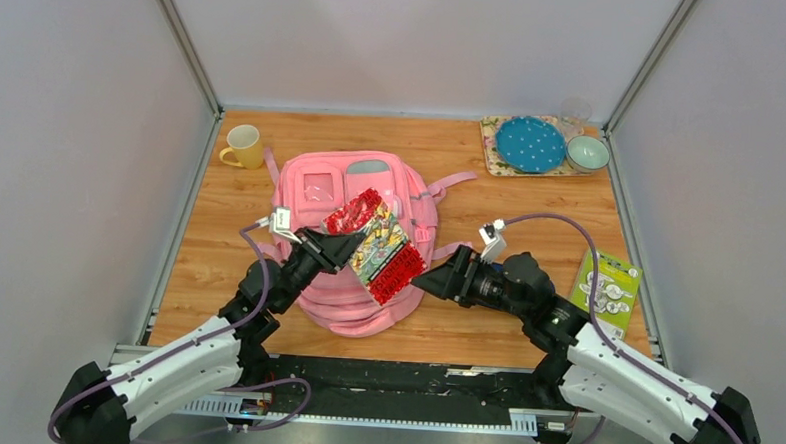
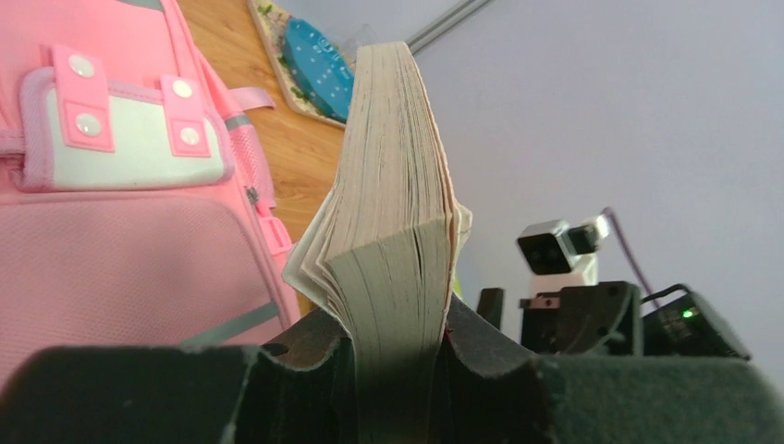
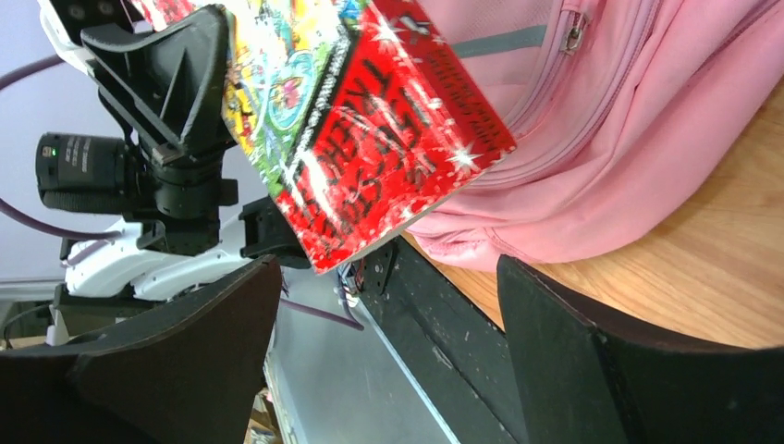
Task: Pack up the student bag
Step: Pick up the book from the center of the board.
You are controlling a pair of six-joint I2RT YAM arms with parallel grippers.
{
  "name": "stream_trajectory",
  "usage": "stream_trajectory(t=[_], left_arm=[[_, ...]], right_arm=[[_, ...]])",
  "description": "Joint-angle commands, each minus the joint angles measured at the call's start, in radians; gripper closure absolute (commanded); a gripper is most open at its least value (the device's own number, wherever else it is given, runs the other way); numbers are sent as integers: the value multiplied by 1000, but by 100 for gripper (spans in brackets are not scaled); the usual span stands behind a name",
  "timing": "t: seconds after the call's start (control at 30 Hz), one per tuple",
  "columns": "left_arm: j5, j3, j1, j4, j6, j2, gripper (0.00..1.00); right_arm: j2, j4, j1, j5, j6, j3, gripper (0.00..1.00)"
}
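- The student bag (image 1: 320, 194) is lying flat in the middle of the table (image 1: 216, 284), front pockets facing up, right between the two arms. The pink straps poke out on its far right side.
- From what I can see the zips look closed. The right wrist view shows a zip pull and a shut zip line along the side, and I can't spot an open compartment in any view.
- A thick paperback (image 1: 378, 246) with a red and busy multicolour cover is held up over the bag's front. It looks tilted, and it's not inside anything.
- The left gripper (image 1: 333, 247) is clamped on that book. In its wrist view the page block stands straight up out of the jaws, pinched from both sides.
- The right gripper (image 1: 437, 277) has its jaws wide apart with nothing in them. It sits just beside the book's near corner, and that red corner hangs in front of the gap between its fingers.
- Progress-wise I'd call this early. The book is picked up but not packed, and as far as I can tell nothing is in the bag yet. My guess at what's left: get a compartment open, then slide the book in.
- Further out, a green packet (image 1: 606, 284) lies on the right side of the table. It might be next for packing, but that's only a guess.
- At the back there's a yellow mug (image 1: 243, 146) on the left. A tray (image 1: 492, 151) on the right holds a blue plate (image 1: 530, 144), a bowl (image 1: 587, 152) and a glass (image 1: 574, 112).
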Motion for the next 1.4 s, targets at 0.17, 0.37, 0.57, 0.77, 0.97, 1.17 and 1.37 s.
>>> stream_trajectory(t=[0.17, 0.37, 0.57, 0.77, 0.97, 1.17, 1.37], left_arm=[[-32, -66, -2, 420, -214, 15, 100], [-20, -94, -1, 520, -266, 71, 100], [-5, -140, -1, 704, -348, 166, 100], [-17, -169, -1, 733, -343, 165, 100], [33, -134, -1, 547, -277, 93, 61], [170, 218, -1, -310, 210, 29, 15], [331, 348, -1, -704, 687, 19, 15]], right_arm=[[102, 342, 67, 167, 143, -29, 9], [195, 506, 93, 149, 166, -34, 9], [309, 660, 146, 170, 185, -6, 10], [312, 673, 208, 288, 171, -2, 50], [245, 589, 211, 349, 162, -15, 100], [24, 300, 211, 498, 103, -23, 100], [-272, -99, 209, 733, 76, -17, 100]])
